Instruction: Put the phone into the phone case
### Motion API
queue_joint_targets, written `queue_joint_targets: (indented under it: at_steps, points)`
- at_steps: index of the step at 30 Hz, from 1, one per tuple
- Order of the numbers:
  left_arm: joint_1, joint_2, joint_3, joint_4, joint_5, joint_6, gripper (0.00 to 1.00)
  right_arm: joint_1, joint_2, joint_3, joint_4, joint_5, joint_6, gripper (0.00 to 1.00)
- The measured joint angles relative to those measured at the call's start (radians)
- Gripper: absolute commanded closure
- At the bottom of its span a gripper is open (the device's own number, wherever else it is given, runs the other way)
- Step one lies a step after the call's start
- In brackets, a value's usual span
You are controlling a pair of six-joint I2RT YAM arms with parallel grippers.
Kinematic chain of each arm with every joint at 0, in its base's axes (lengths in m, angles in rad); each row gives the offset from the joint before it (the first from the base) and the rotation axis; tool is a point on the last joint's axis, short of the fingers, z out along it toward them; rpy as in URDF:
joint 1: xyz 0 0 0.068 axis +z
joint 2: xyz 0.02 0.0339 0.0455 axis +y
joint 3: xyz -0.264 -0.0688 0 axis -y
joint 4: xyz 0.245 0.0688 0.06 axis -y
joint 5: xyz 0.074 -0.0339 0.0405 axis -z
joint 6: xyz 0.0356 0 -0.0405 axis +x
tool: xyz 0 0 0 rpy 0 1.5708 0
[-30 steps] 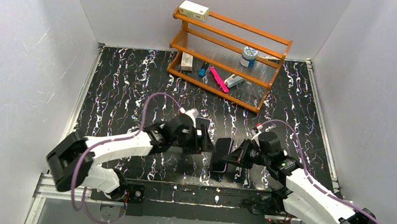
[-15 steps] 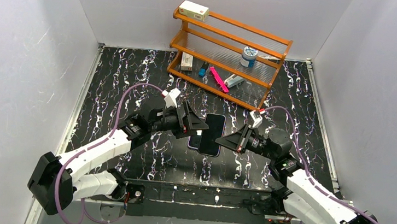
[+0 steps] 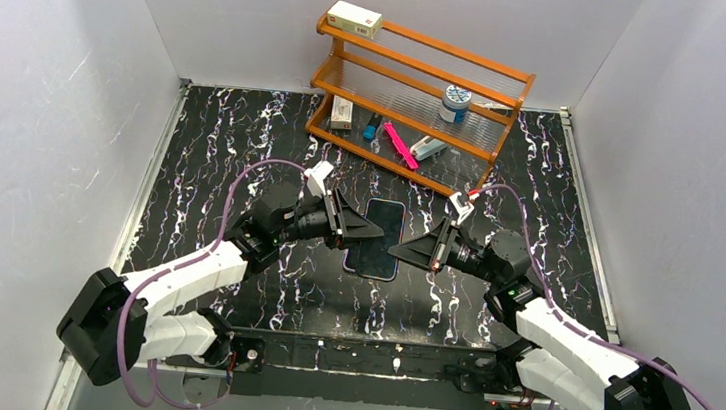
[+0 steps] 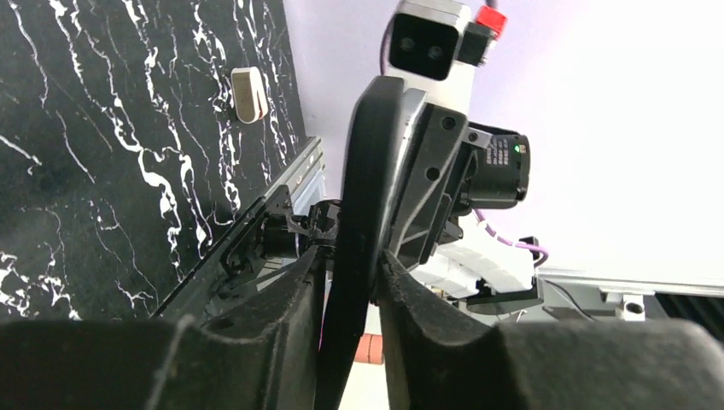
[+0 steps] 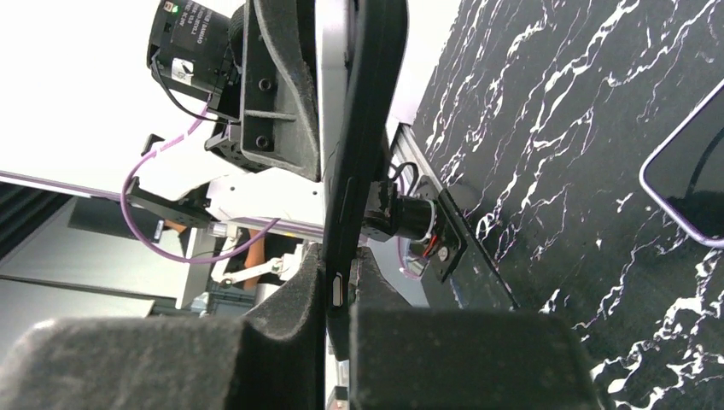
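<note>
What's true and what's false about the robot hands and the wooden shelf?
The right gripper pinches the phone case. True.
The phone case lies flat on the table. False: it is held up off the table.
A pink thing lies on the rack's bottom shelf. True.
The rack lies tipped over. False: it stands upright.
The white box sits on the table. False: it rests on top of the rack.

A printed label shows on the arm's motor.
</note>
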Motion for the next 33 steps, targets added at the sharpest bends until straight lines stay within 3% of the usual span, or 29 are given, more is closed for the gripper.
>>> queue_joint_targets:
  at_steps: [4,7,13,18,28,33]
  points:
    - [0.000,0.000,-0.032,0.083,0.010,-0.034,0.96,0.000,0.019,0.000,0.009,-0.013,0.027,0.58]
    - [0.000,0.002,-0.051,0.113,0.010,-0.054,1.00,0.000,0.022,0.000,0.011,-0.029,0.030,0.44]
    - [0.000,0.007,-0.055,0.134,0.000,-0.046,1.00,0.000,0.024,0.000,0.013,-0.090,0.026,0.39]
    - [0.000,0.007,-0.055,0.152,-0.014,0.000,1.00,0.000,0.024,-0.002,0.010,-0.118,0.032,0.45]
    - [0.000,0.016,-0.061,0.179,-0.022,0.106,1.00,-0.001,0.033,-0.017,-0.022,-0.119,0.068,0.99]
    - [-0.001,0.007,-0.062,0.127,-0.028,0.199,1.00,0.007,0.032,-0.017,-0.076,-0.102,0.069,0.99]
